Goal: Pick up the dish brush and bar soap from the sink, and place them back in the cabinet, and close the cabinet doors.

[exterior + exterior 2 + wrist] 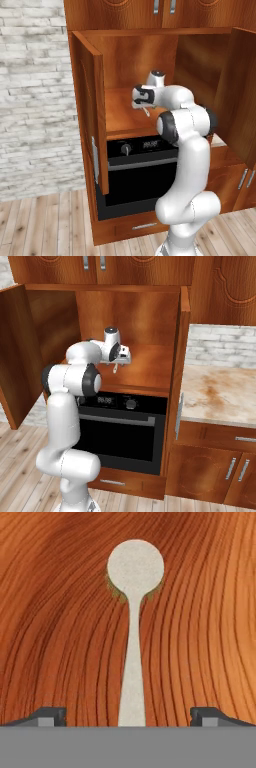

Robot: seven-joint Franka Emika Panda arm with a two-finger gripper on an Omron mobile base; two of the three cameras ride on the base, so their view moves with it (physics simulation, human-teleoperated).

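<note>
The dish brush (134, 637) lies on the cabinet (130, 60) shelf (60, 622), between the spread fingers of the gripper (130, 714), free of both. Lift straight up so neither finger drags its handle.

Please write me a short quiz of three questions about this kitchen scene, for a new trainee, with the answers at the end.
1. True or false: both cabinet doors are shut.
2. In the hand view, what lies between the two fingertips of the gripper? A) the bar soap B) the dish brush C) a cup
3. What appliance sits directly under the open shelf compartment of the cabinet?

Key
1. False: both doors stand open.
2. B. Its round head points away from the hand, and the jaws stand wide apart, clear of the handle on both sides.
3. A black built-in oven.
</note>
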